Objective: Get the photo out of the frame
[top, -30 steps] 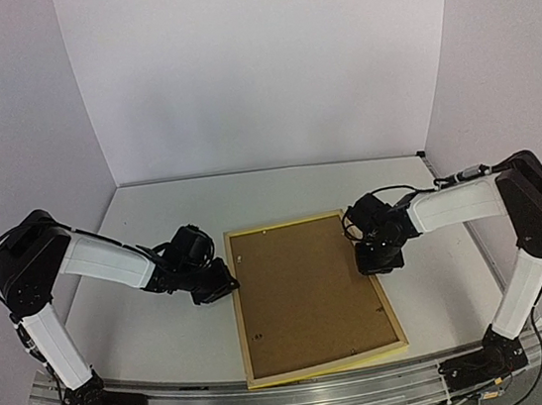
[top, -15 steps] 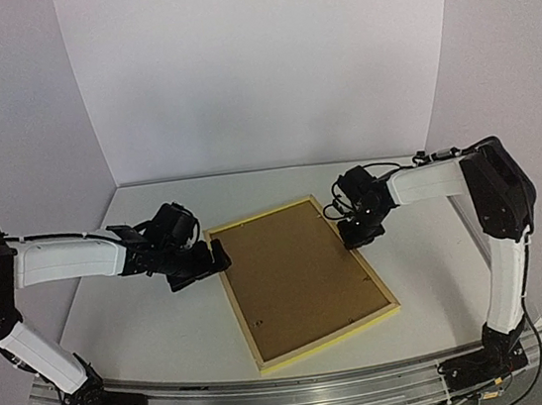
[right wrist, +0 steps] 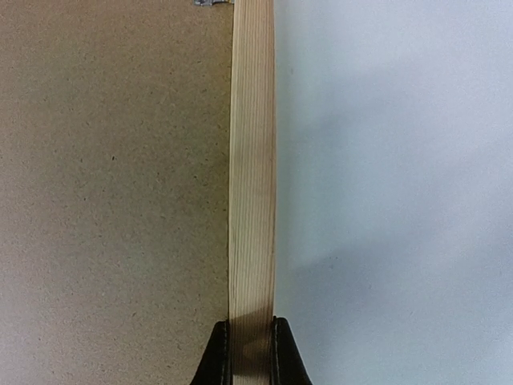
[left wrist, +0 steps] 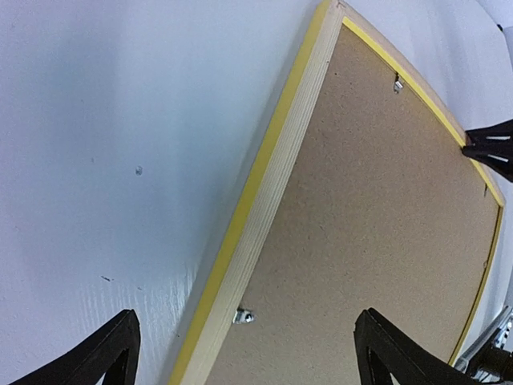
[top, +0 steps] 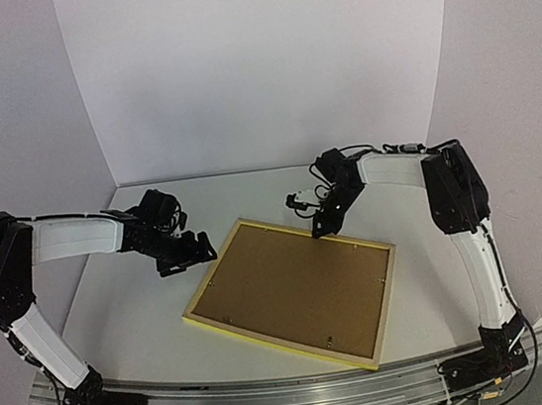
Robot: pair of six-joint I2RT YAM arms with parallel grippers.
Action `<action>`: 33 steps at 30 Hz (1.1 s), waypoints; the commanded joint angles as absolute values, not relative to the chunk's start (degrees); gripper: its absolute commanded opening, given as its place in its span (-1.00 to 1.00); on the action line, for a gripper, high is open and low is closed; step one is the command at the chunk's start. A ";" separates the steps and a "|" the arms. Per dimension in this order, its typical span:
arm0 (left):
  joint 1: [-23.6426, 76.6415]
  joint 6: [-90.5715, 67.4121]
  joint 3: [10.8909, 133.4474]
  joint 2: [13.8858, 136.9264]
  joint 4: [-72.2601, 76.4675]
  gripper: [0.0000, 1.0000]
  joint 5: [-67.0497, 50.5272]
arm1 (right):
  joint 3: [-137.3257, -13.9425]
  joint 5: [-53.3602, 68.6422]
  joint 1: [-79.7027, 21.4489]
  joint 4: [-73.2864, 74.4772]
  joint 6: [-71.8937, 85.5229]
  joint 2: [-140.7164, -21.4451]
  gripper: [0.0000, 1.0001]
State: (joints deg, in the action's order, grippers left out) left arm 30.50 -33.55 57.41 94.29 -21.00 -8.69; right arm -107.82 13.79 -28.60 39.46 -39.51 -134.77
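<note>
The frame (top: 280,344) lies face down and skewed on the table, pale wood rim up, its yellow side edge (left wrist: 244,192) showing. Brown cardboard backing (top: 298,294) fills it, so the photo is hidden underneath. My right gripper (top: 321,230) is shut on the frame's far rail (right wrist: 252,160), one fingertip (right wrist: 216,357) on each side of the wood. My left gripper (top: 195,248) is open just off the frame's far-left corner. In its wrist view the left gripper (left wrist: 244,361) straddles the left rail without touching it, and a small metal tab (left wrist: 243,316) sits at the backing's edge.
White walls close in the table at the back and both sides. Bare white tabletop (top: 137,320) lies left of the frame and more (top: 433,291) to its right. An aluminium rail (top: 298,404) runs along the near edge.
The frame has swung counter-clockwise from upright to skewed, drawn by my right gripper moving back and left. My left gripper has opened, let go of the left rail and pulled back.
</note>
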 commanded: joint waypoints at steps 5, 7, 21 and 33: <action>29.79 -27.74 62.42 101.89 -20.84 0.59 -17.77 | -116.36 22.22 -27.83 52.75 -61.44 -141.05 -1.00; 29.80 -27.71 63.60 103.74 -20.99 0.53 -17.67 | -117.48 22.38 -27.87 53.12 -61.46 -141.64 -1.00; 29.79 -29.41 67.32 112.28 -15.30 0.17 -25.11 | -120.02 18.32 -27.86 53.75 -60.43 -143.63 -0.91; 30.53 -32.18 73.32 119.43 -22.67 -0.80 -15.93 | -125.22 8.68 -27.87 53.53 -52.92 -142.99 -0.68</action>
State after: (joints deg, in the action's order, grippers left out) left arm 30.00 -30.46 71.39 115.95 -17.29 -23.17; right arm -121.22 15.72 -28.08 52.84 -56.69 -141.41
